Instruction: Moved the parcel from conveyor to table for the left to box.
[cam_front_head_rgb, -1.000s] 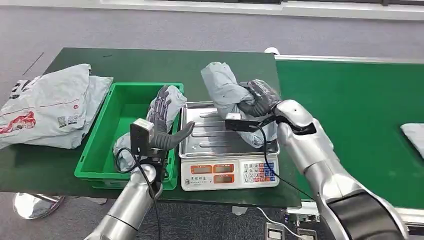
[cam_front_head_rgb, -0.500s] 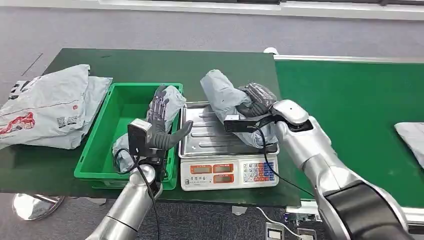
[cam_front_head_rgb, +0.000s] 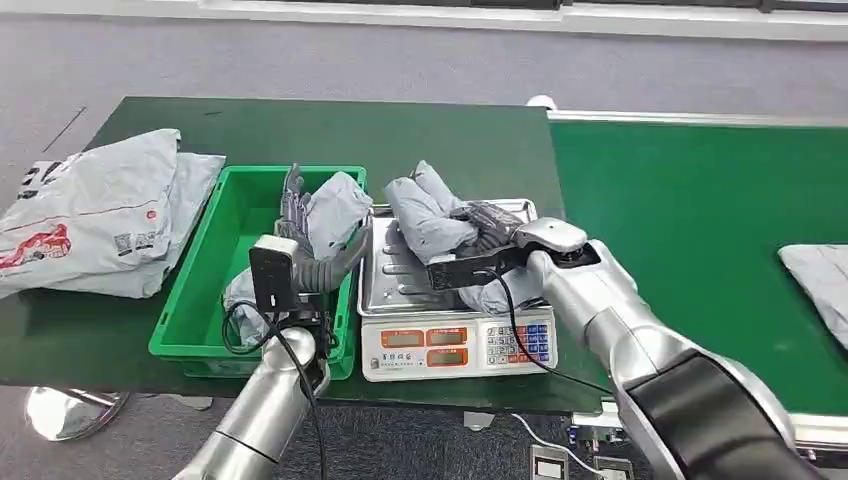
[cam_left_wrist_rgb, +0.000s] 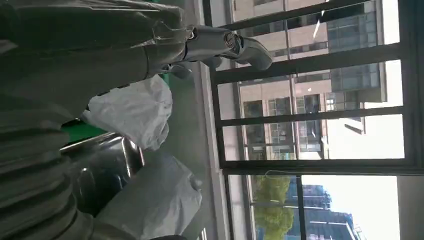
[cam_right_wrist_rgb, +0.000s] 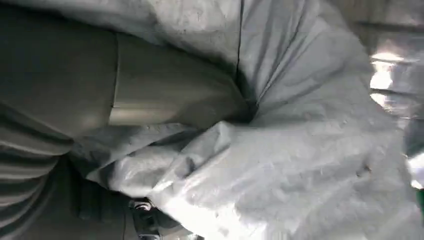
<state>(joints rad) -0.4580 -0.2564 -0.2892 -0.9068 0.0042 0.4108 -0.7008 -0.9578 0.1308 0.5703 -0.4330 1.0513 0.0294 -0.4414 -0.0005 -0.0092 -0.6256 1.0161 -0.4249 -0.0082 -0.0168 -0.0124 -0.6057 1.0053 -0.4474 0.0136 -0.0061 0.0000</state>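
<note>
Green bench (cam_front_head_rgb: 450, 130) carries a steel-topped scale (cam_front_head_rgb: 400, 275); the right hand (cam_front_head_rgb: 490, 225) grips a crumpled grey plastic parcel (cam_front_head_rgb: 425, 215) there and should release it next. Left hand (cam_front_head_rgb: 300, 215) spread, empty.

Grey parcel (cam_front_head_rgb: 428, 215) (green bin (cam_front_head_rgb: 200, 310))

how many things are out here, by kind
grey parcel bags: 4 (held over scale, in bin, pile on table, on conveyor)
green bin: 1
scale: 1
total: 6
</note>
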